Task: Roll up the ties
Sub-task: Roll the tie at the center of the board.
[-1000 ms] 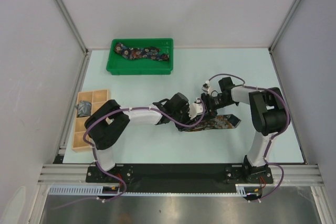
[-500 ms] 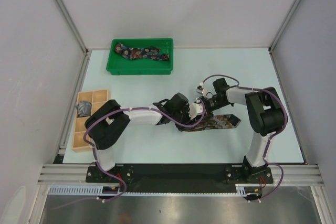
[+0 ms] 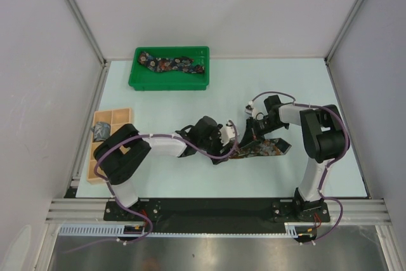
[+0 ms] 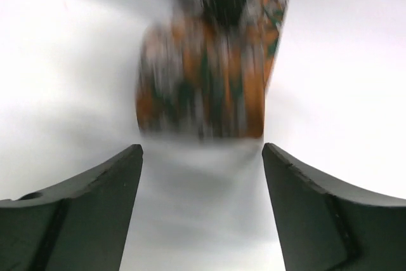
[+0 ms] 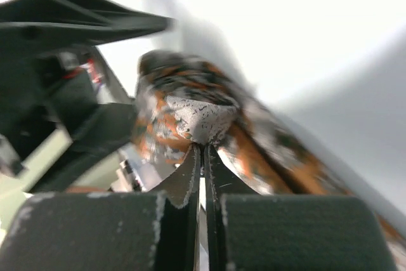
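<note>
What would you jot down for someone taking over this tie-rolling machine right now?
Left jaws: open and empty, just short of the rolled end of the orange-brown tie.
Right jaws: shut, pinching that tie's fabric at the roll.
That tie lies mid-table, partly rolled, its flat part stretching to the right.
Done: the grey tie sits bundled in the wooden box and looks rolled.
Left to do: finish this roll, then roll the dark tie, which lies unrolled in the green tray.
</note>
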You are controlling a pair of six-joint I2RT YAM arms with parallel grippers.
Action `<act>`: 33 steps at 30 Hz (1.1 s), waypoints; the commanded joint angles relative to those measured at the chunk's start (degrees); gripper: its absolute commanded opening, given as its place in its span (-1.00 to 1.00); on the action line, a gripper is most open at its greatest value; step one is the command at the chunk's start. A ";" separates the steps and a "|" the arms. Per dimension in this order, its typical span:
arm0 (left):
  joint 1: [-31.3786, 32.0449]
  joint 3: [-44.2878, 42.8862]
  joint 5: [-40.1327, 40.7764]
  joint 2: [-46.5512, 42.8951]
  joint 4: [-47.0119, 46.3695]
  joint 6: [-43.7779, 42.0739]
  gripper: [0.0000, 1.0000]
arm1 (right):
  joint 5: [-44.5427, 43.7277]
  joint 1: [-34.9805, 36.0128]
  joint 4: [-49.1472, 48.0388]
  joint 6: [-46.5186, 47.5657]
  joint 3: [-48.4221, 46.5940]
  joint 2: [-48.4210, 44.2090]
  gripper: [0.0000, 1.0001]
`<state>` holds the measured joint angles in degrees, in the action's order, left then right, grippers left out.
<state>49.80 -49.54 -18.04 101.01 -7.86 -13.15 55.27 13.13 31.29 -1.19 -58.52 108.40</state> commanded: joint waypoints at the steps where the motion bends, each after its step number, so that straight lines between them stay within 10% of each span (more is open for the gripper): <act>1: -0.76 5.33 -5.42 -5.82 -8.64 2.07 0.65 | -15.36 -0.21 1.93 4.18 1.48 1.55 -1.00; 20: 0.30 1.99 -11.31 7.26 -30.90 7.35 0.77 | -18.80 2.17 4.22 4.88 -0.36 5.51 -1.00; 33: 1.18 -1.26 -8.95 7.62 -14.22 -1.71 -0.64 | -13.26 2.18 7.54 5.76 -9.41 7.89 -0.86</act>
<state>50.35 -49.78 -28.75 109.51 -28.62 -10.90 45.78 13.39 41.58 1.28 -65.32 114.02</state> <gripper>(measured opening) 0.337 0.012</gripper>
